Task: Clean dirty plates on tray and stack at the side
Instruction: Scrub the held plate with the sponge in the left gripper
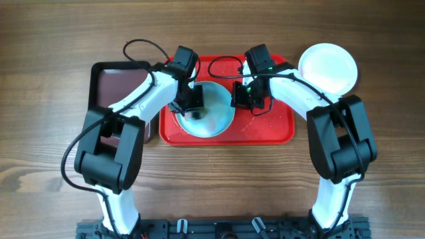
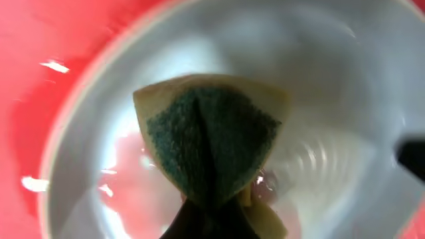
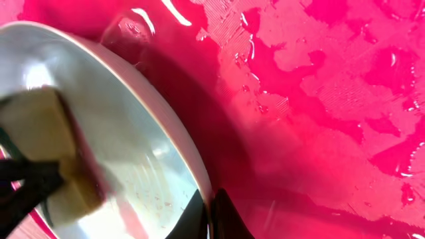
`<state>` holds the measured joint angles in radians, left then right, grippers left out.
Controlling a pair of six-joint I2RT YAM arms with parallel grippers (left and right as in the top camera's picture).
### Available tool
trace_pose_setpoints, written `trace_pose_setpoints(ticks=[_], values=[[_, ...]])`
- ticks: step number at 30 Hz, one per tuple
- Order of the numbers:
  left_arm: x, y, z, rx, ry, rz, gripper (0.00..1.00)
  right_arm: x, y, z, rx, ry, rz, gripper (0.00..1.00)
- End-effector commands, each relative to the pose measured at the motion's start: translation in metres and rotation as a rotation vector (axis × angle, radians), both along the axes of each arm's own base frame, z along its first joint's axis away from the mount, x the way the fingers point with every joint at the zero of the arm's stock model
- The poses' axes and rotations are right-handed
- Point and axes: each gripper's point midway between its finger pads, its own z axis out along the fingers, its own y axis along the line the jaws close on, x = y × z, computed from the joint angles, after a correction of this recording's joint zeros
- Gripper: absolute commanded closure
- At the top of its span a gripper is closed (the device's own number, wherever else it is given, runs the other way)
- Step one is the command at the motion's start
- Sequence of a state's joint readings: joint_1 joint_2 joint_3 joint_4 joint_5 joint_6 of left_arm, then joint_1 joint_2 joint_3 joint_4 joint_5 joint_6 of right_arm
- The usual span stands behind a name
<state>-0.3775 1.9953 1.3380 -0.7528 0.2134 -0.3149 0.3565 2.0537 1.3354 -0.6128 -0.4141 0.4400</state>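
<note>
A pale mint-blue plate point(image 1: 216, 113) lies on the red tray point(image 1: 272, 129). My left gripper point(image 1: 189, 106) is shut on a yellow sponge with a green scrub face point(image 2: 212, 143) and presses it into the plate point(image 2: 332, 79), where a pinkish sauce smear point(image 2: 133, 166) shows. My right gripper point(image 1: 242, 96) is shut on the plate's right rim point(image 3: 176, 133), one finger inside and one outside. The sponge also shows in the right wrist view point(image 3: 46, 143). A white plate point(image 1: 328, 68) sits on the table to the right of the tray.
A dark brown-black tray point(image 1: 113, 86) lies left of the red tray. The red tray's floor point(image 3: 319, 99) is wet with patches of water. The wooden table point(image 1: 40, 79) surrounds both trays.
</note>
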Motion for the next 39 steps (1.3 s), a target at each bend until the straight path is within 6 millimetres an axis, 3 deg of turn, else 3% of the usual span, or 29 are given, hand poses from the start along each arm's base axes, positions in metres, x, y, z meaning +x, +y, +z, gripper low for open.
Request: trace_pose_setpoints(ticks=[1, 8, 11, 17, 20, 23, 28, 31, 34, 37, 39], values=[[-0.032, -0.048, 0.012, -0.315, 0.060, -0.288, 0.96, 0.000, -0.003, -0.004, -0.005, 0.011, -0.011, 0.96], [-0.004, -0.059, 0.016, -0.331, -0.069, -0.290, 0.96, 0.000, -0.003, -0.005, -0.007, 0.013, -0.010, 0.96], [0.019, -0.037, 0.005, -0.173, -0.140, -0.204, 0.96, 0.000, -0.003, -0.005, -0.007, 0.013, -0.010, 0.96], [0.035, 0.000, -0.015, 0.062, -0.185, -0.148, 0.96, 0.000, -0.003, -0.005, -0.007, 0.012, -0.009, 0.96], [0.032, 0.038, -0.031, 0.257, -0.145, 0.002, 0.96, 0.000, -0.003, -0.005, -0.006, 0.011, -0.007, 0.96], [0.020, 0.081, -0.030, 0.463, -0.113, 0.222, 0.96, 0.000, -0.003, -0.004, -0.006, 0.009, -0.008, 0.96], [0.007, 0.094, -0.029, 0.528, -0.072, 0.266, 0.96, 0.001, -0.004, -0.005, -0.012, 0.008, -0.013, 0.96], [-0.001, 0.080, -0.032, 0.478, -0.035, 0.217, 0.96, 0.001, -0.004, -0.005, -0.013, 0.008, -0.013, 0.96], [-0.021, 0.032, -0.038, 0.245, 0.072, 0.030, 0.96, 0.001, -0.004, -0.005, -0.012, 0.007, -0.013, 0.96], [-0.049, -0.029, -0.026, -0.085, 0.188, -0.119, 0.96, 0.002, -0.004, -0.005, -0.010, 0.003, -0.015, 0.96], [-0.058, -0.049, -0.018, -0.185, 0.217, -0.159, 0.96, 0.002, -0.004, -0.005, -0.010, 0.003, -0.015, 0.96]])
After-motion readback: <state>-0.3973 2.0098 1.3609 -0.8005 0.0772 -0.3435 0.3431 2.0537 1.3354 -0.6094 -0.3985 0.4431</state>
